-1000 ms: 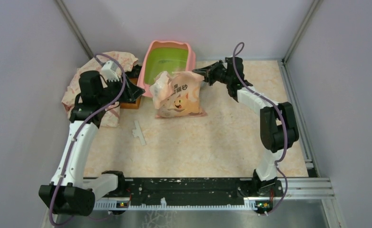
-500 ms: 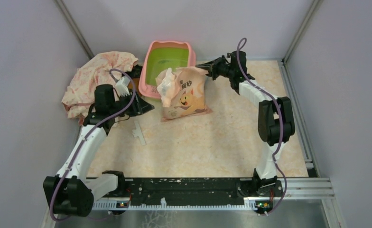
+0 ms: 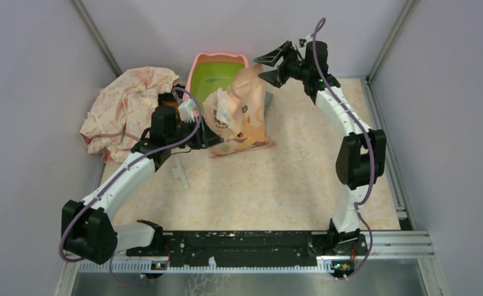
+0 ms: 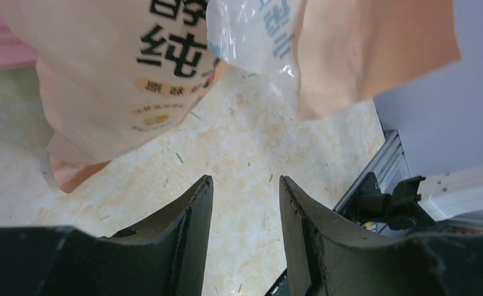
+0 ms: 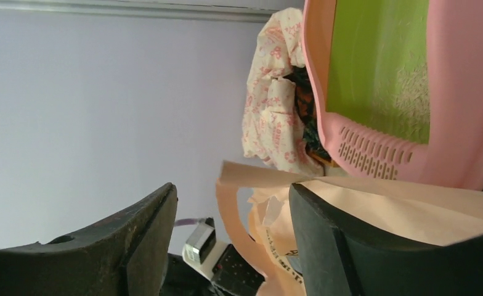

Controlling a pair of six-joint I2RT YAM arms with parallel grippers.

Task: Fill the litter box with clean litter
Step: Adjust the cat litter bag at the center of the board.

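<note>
Standing peach bag, right end effector apart at its top, left end effector apart beside it

A robot lab booth: plain lilac wall panels in aluminium framing enclose a marble-patterned worktop.

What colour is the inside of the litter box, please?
The litter box is lime green inside; right wrist view.

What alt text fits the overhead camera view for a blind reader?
A peach litter bag stands in front of a pink, green-lined litter box. The right gripper, jaws open, is at the bag's top; the left gripper, also open, is beside it. A floral cloth lies left.
</note>
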